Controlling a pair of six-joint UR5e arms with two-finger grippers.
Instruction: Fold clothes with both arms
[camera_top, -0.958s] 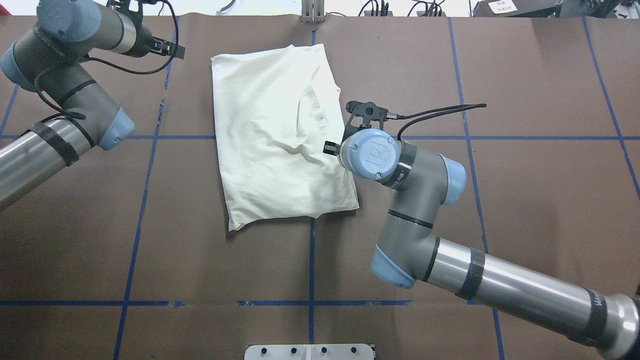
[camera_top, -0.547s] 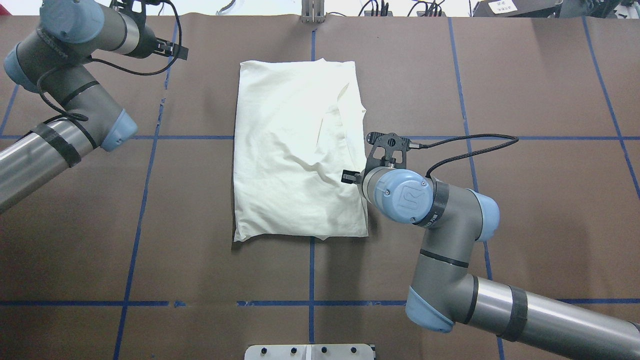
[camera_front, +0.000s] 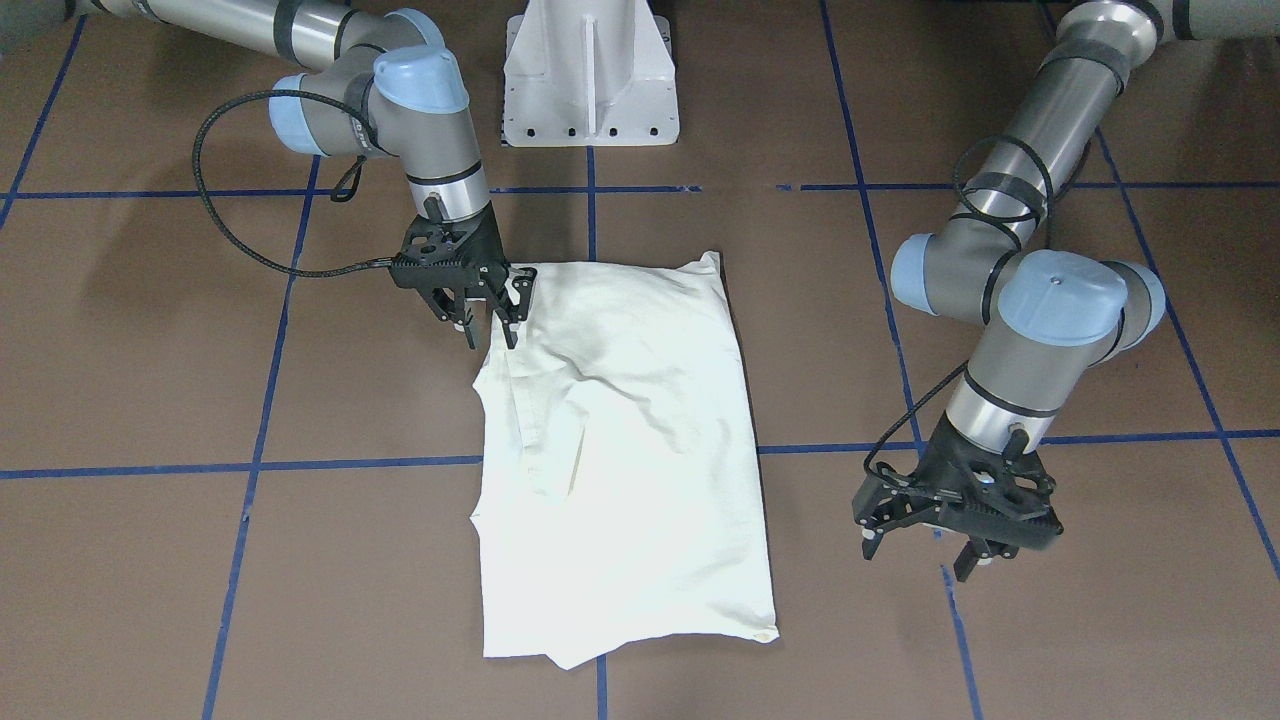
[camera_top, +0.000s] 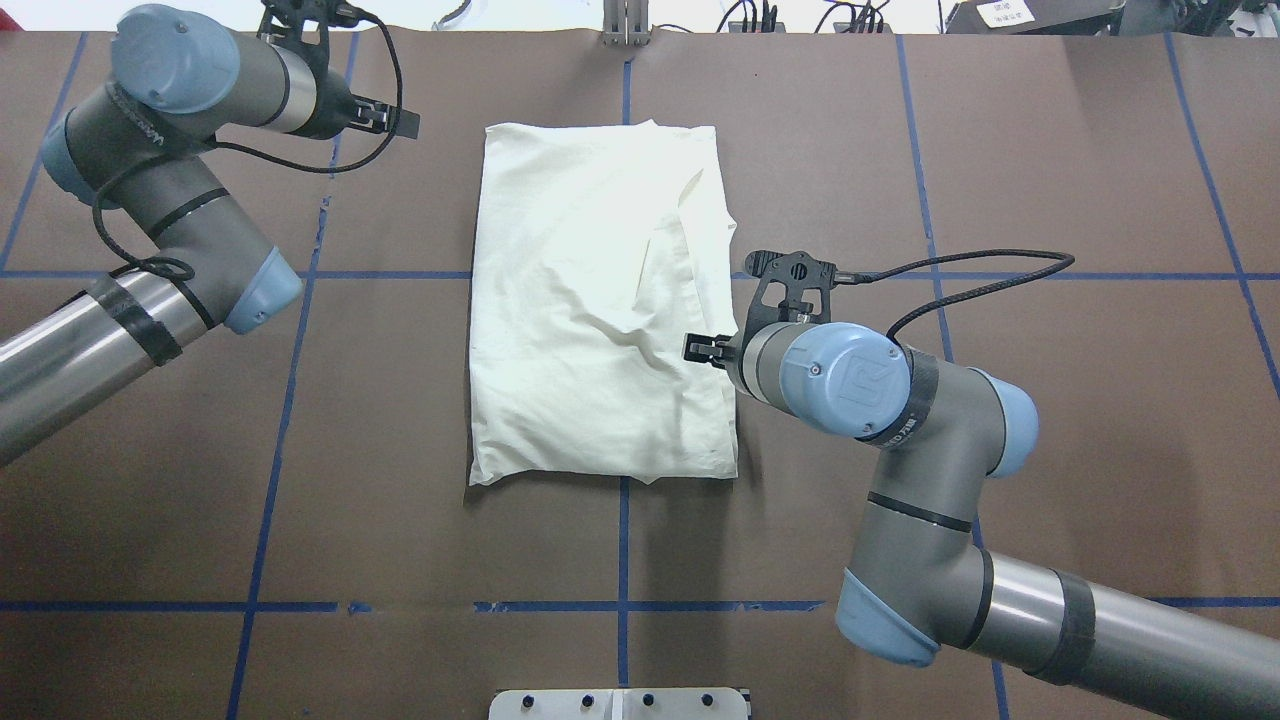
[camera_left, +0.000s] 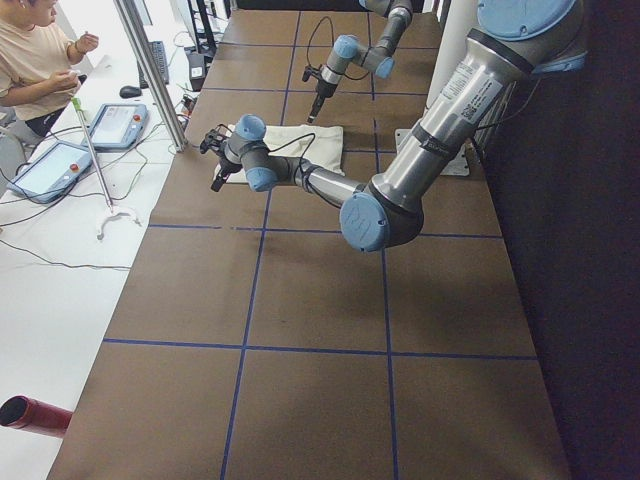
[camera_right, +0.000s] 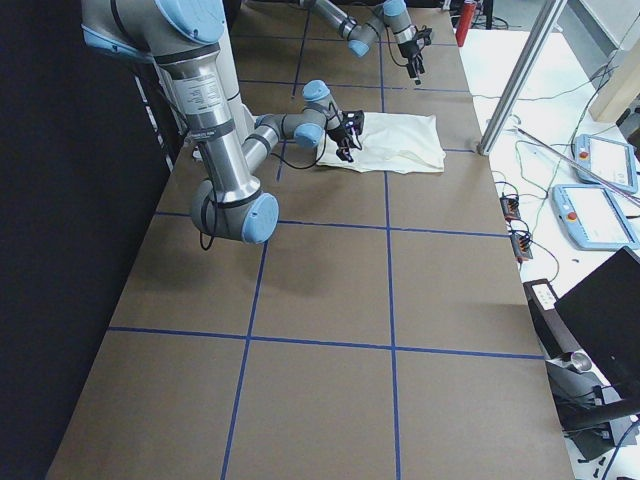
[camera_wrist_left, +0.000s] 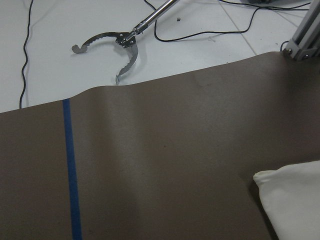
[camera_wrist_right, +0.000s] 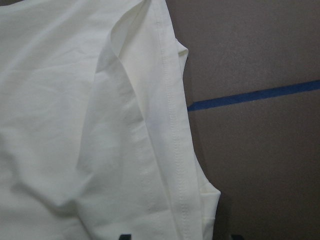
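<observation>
The cream T-shirt (camera_top: 590, 300) lies folded in a rough rectangle mid-table, plain side up, with no print showing. It also shows in the front view (camera_front: 640, 470). My right gripper (camera_top: 700, 350) (camera_front: 492, 328) is low at the shirt's right edge near the robot. Its jaws are open and straddle the hemmed edge (camera_wrist_right: 170, 125). My left gripper (camera_top: 400, 122) (camera_front: 918, 555) is open and empty. It hovers over bare table, left of the shirt's far-left corner (camera_wrist_left: 295, 200).
Blue tape lines (camera_top: 622, 540) grid the brown table. A white pedestal (camera_front: 590, 70) stands at the robot side. The table's far edge (camera_wrist_left: 150, 85) is close to my left gripper, with a grabber tool (camera_wrist_left: 120, 42) on the floor beyond. An operator (camera_left: 30, 60) sits past that edge.
The shirt slid right and squared up with my right gripper a second ago, then stayed put. The right wrist turned at the hem. My left gripper moved right toward the shirt's far corner.
</observation>
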